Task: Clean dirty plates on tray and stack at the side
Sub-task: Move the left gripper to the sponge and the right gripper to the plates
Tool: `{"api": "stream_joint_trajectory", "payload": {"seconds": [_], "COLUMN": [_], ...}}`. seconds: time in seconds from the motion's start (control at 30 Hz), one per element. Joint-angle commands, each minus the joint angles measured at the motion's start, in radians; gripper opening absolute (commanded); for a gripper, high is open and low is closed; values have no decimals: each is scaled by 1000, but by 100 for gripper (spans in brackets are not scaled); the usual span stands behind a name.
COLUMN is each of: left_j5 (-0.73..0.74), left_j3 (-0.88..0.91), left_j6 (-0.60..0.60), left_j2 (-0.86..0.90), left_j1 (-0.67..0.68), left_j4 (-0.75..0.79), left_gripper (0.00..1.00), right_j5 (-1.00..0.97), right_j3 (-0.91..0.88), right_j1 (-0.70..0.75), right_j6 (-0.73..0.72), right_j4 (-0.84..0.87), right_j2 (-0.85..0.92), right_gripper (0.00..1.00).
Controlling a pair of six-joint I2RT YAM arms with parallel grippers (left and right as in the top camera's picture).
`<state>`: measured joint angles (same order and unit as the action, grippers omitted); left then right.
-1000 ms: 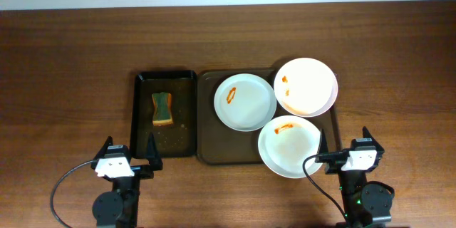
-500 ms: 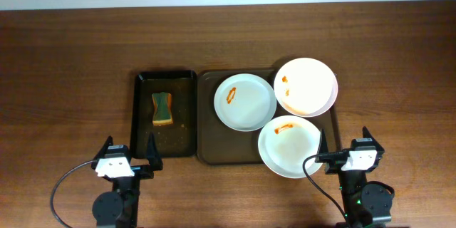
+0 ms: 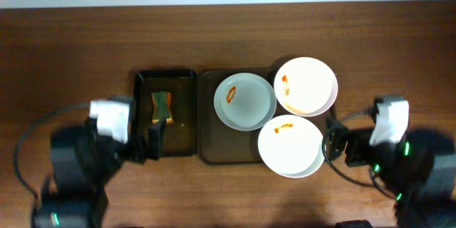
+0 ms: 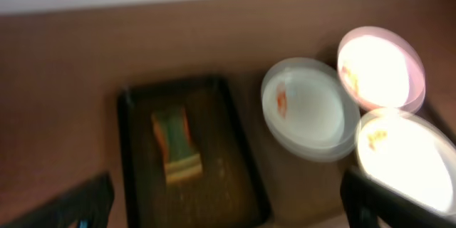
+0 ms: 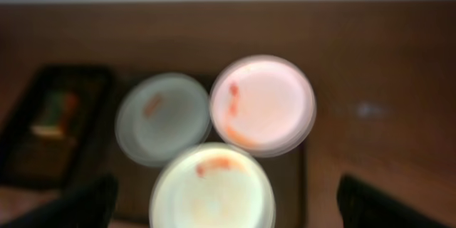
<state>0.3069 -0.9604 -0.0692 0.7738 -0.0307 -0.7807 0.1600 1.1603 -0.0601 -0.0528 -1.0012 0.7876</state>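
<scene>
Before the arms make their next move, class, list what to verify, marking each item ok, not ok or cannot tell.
1. The left gripper is open and empty: ok.
2. The right gripper is open and empty: ok.
3. The sponge lies free in the black tray: ok.
4. Plates clean: not ok; the near plate, left plate and far plate all show orange smears.
5. Plates fully on the brown tray: not ok; the near and far ones overhang its rim.
</scene>
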Motion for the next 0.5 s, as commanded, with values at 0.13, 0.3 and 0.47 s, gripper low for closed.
{"api": "stream_joint_trajectory", "payload": {"seconds": [0.13,0.3,0.47], "left_j5": [50,52,-61], "left_j3": [-482,-481,-481], "left_j6": [-36,-13,84], "left_j2": [612,758,845], "left_j1": [-5,-5,-5], "left_j4": [-303,-254,-222], "left_gripper": [100,100,100], "right_j5": [362,-91,-121], "right_j3": [414,414,414], "right_j1": [-64,-309,-337], "right_j6": [-43,-315,-401], "right_j4": [-252,-194,-56], "right_j2": [568,883,1180], "right_gripper": [93,89,45]}}
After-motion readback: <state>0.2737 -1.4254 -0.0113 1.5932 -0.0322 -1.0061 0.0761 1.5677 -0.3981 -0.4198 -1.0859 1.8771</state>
